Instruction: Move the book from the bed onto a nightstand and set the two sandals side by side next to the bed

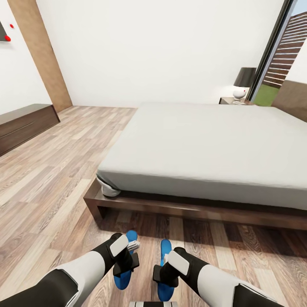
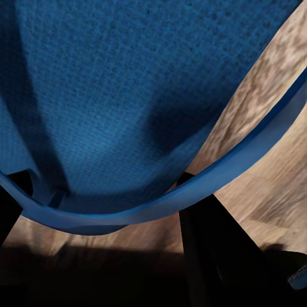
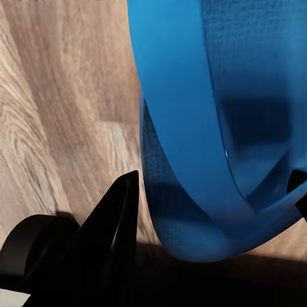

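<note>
Hovering low over the floor just off the bed [image 1: 200, 145] foot, left gripper [image 1: 126, 263] and right gripper [image 1: 165, 273] each straddling a blue sandal [image 1: 123, 277] [image 1: 164, 290] strap, grip unclear, lining both up parallel; book unseen

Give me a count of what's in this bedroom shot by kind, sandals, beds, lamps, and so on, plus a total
Blue sandals: 2 (left sandal, right sandal)
Bed: 1
Lamp: 1
Nightstand: 1
Low dark bench: 1
Total: 6
</note>
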`<state>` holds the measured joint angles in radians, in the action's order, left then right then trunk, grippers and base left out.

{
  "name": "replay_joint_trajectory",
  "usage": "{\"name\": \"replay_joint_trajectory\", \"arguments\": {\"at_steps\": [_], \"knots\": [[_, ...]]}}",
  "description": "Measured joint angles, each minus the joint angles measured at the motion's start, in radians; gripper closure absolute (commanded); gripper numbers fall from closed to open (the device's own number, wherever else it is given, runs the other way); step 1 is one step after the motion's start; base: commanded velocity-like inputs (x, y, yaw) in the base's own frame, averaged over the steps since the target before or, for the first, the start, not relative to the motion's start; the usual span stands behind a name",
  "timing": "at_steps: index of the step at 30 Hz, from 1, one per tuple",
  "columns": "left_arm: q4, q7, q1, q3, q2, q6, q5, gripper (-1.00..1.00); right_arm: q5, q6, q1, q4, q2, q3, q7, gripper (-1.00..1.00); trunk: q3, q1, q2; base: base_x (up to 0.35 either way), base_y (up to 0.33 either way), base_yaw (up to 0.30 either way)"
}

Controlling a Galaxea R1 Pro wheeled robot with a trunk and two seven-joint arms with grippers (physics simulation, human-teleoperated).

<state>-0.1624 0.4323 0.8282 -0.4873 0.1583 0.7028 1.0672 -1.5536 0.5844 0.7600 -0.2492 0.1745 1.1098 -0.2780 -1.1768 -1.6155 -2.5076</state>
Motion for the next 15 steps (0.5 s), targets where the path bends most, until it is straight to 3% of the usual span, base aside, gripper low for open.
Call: {"name": "replay_joint_trajectory", "arguments": {"at_steps": [15], "knots": [[-0.001,0.000,0.000,-0.001,0.000,0.000,0.001,1.00,0.001,-0.012,0.007,-0.002,0.000,-0.002,0.000,1.00,-0.008,-0.001,0.000,0.000,0.000,0.000]]}}
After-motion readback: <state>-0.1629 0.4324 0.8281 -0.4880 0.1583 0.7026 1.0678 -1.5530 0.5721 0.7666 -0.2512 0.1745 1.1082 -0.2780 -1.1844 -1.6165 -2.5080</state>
